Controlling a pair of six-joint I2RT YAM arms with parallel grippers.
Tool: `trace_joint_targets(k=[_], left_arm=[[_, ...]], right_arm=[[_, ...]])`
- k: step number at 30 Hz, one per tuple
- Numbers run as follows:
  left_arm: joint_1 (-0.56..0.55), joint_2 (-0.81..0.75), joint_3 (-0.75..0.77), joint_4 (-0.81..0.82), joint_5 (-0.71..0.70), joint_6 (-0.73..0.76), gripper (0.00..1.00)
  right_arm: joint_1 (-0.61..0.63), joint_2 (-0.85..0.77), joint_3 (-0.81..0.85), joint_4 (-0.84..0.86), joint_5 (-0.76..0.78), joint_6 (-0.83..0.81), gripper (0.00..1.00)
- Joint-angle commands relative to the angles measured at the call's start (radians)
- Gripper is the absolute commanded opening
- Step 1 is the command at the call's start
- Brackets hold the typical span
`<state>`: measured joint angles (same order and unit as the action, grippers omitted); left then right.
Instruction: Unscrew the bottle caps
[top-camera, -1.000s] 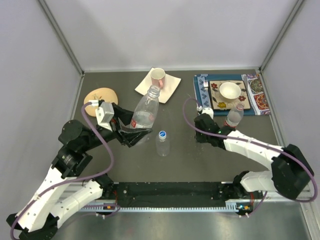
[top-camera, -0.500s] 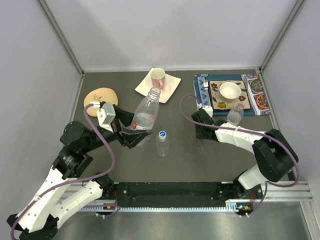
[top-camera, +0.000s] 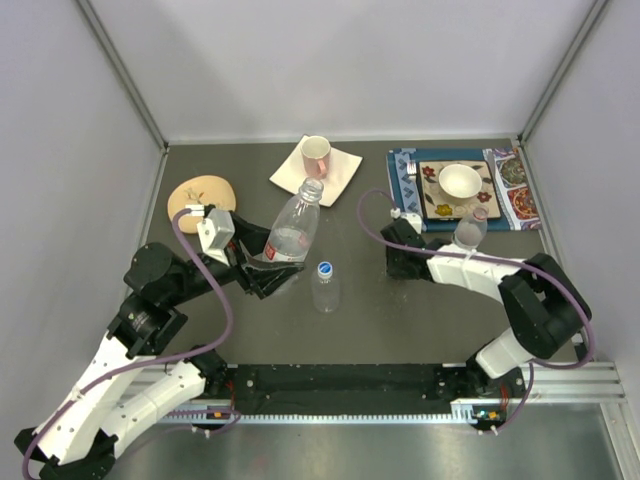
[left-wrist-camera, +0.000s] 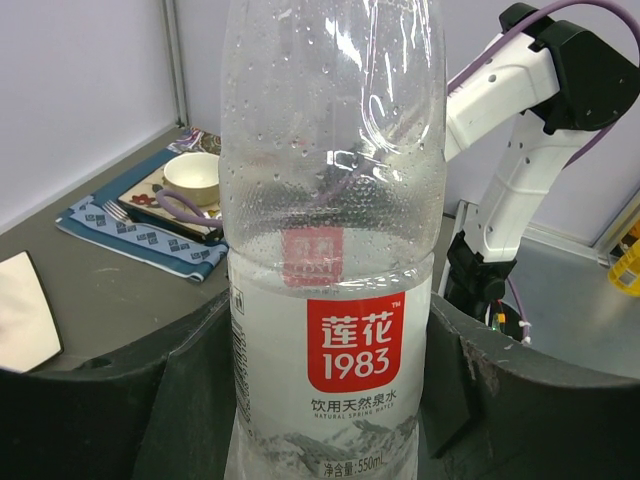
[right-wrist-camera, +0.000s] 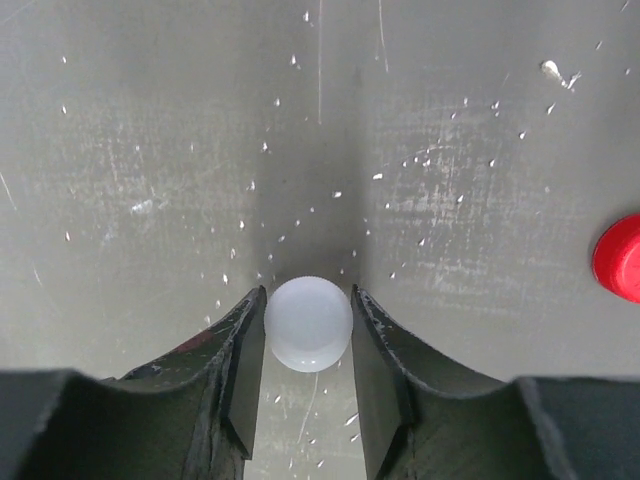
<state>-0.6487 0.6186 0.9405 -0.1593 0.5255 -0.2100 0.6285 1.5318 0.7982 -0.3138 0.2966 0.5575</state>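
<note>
Bottle (left-wrist-camera: 330, 180) stands clamped in the left pincer (left-wrist-camera: 328, 400); right pincer (right-wrist-camera: 308, 335) pinches the white cap (right-wrist-camera: 308, 320) squarely between its tips.

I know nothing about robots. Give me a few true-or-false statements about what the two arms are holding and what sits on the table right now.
1. The left end effector holds a clear plastic bottle with a red label. True.
2. That bottle has a cap on. False: the top view shows its neck open.
3. The small clear bottle standing mid-table wears a blue screw cap. True.
4. The right end effector grips a red cap. False: a white round cap sits between its fingers, and the red one lies apart on the table.
5. The white bowl sits on the white napkin. False: it sits on a patterned plate, and a pink-lined mug stands on the napkin.
</note>
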Motion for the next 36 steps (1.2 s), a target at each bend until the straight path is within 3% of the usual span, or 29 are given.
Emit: trace_joint_targets(k=[1, 9, 31, 36], left_arm=[[0.003, -0.008, -0.006, 0.044, -0.004, -0.003, 0.66], [0.003, -0.014, -0.016, 0.043, -0.001, -0.008, 0.66], [0.003, -0.017, -0.026, 0.033, -0.007, -0.002, 0.66], [0.003, -0.011, -0.032, 0.044, 0.001, -0.011, 0.66]], right_arm=[[-0.004, -0.053, -0.019, 0.007, -0.019, 0.012, 0.42], [-0.004, -0.059, -0.045, -0.002, -0.005, 0.013, 0.47], [-0.049, -0.124, -0.085, -0.016, 0.010, -0.016, 0.43], [-0.047, -0.200, -0.077, 0.001, -0.007, -0.033, 0.51]])
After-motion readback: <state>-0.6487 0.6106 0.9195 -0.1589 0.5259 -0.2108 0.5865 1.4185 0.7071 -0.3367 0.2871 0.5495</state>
